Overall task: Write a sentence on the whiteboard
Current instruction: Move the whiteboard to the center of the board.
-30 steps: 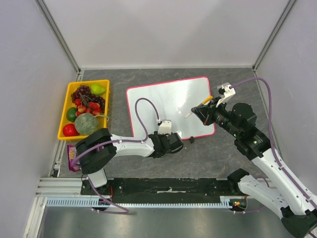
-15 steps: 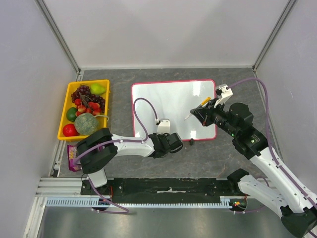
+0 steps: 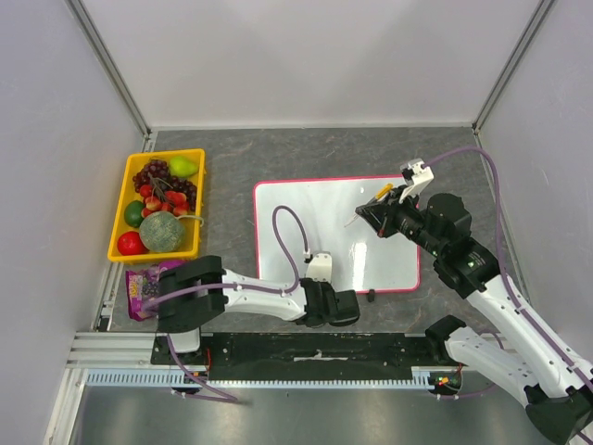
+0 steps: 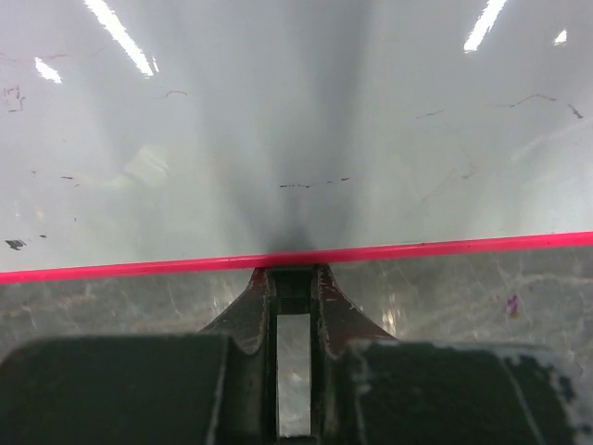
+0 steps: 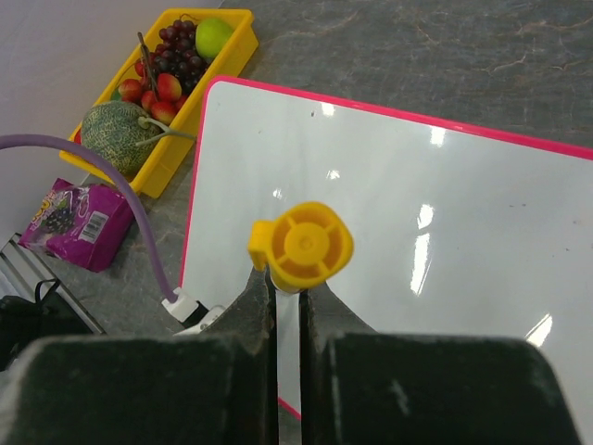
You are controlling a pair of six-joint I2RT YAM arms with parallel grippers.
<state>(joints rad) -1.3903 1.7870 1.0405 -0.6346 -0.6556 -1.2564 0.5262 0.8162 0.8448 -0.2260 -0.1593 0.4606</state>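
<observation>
The whiteboard [image 3: 320, 227] lies flat mid-table, glossy white with a pink frame; it fills much of the left wrist view [image 4: 296, 139] and the right wrist view [image 5: 426, 185]. My left gripper [image 3: 326, 293] [image 4: 293, 283] is shut on a small black foot at the board's near edge. A second foot [image 3: 371, 297] sticks out to its right. Over the board's far right part, my right gripper [image 3: 371, 209] [image 5: 289, 289] is shut on a marker [image 5: 301, 246] with a yellow end [image 3: 383, 192]. Its tip is held above the board. No sentence is in view, only faint smudges.
A yellow tray [image 3: 118, 199] [image 5: 243, 20] of fruit stands at the far left. A purple snack packet [image 3: 141, 287] [image 5: 69, 222] lies near the left arm's base. Grey walls close the table on three sides.
My left gripper shut on the board's foot and dragged the board toward the near edge and to the right, squaring it. The right gripper stayed almost still with the marker.
</observation>
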